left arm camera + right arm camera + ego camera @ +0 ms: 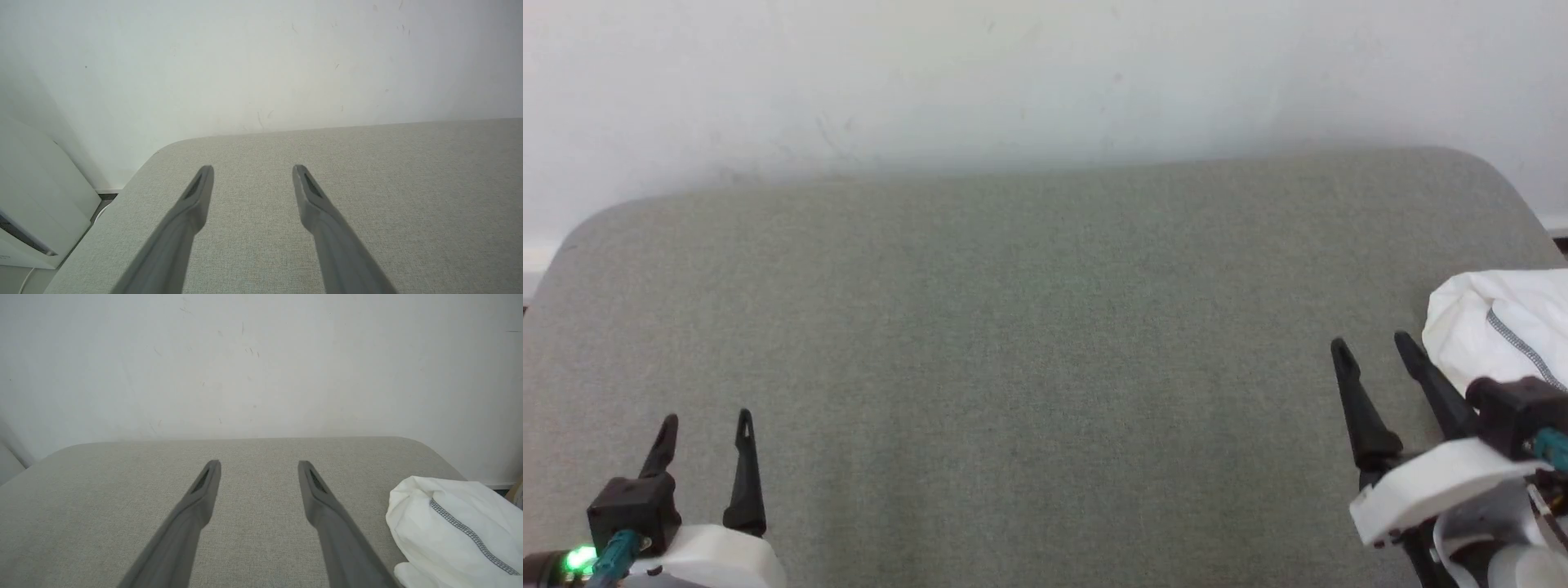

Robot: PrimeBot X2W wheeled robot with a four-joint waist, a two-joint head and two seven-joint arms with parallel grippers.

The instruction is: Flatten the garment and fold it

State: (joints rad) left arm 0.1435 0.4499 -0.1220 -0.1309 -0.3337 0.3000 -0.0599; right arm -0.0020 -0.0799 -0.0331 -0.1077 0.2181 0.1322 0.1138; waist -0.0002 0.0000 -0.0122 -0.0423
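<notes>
At frame lower left, my left claw (707, 416) is hovering spread and empty; at lower right, my right claw (1369, 340) is hanging spread too, gripping nothing. Just beside its outer finger, the garment (1494, 343) is lying bunched at the right edge of the grey table (1013, 327). Judgement: flattening is not yet beginning; next I am needing to pinch a hem and drag it centreward. Nothing is blocking that reach; the white wall (1013, 82) is standing behind.
</notes>
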